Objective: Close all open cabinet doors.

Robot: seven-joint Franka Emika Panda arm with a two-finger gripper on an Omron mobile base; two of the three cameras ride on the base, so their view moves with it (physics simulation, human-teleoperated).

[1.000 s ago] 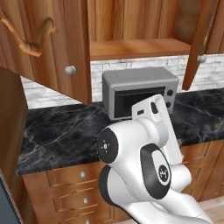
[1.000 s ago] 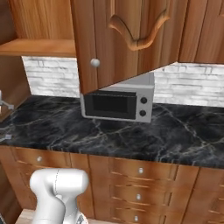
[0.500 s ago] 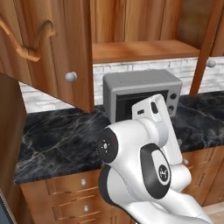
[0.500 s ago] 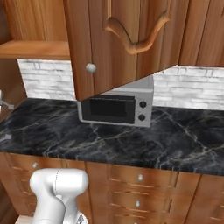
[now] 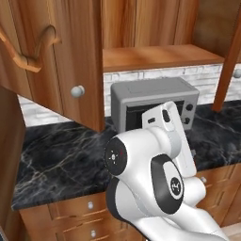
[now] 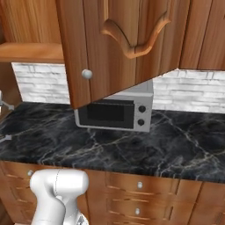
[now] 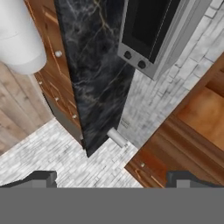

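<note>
Nearer now than half a second back, since the base is driving in and both base views are shifting with it, nothing on the counter itself is moving. Tall reddish-brown wooden cabinet door with round silver knob (image 5: 70,70) is hanging wide open over the black marble counter (image 5: 61,160), by the grey microwave (image 5: 153,101). Gripper (image 7: 111,178) is spread wide, released, grasping nothing, readying to push.

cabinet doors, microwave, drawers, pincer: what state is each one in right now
left cabinet door: swung open, out over the counter
right cabinet door: open, seen edge on
microwave: door shut, standing on the counter
drawers: shut
pincer: open, holding nothing
</note>
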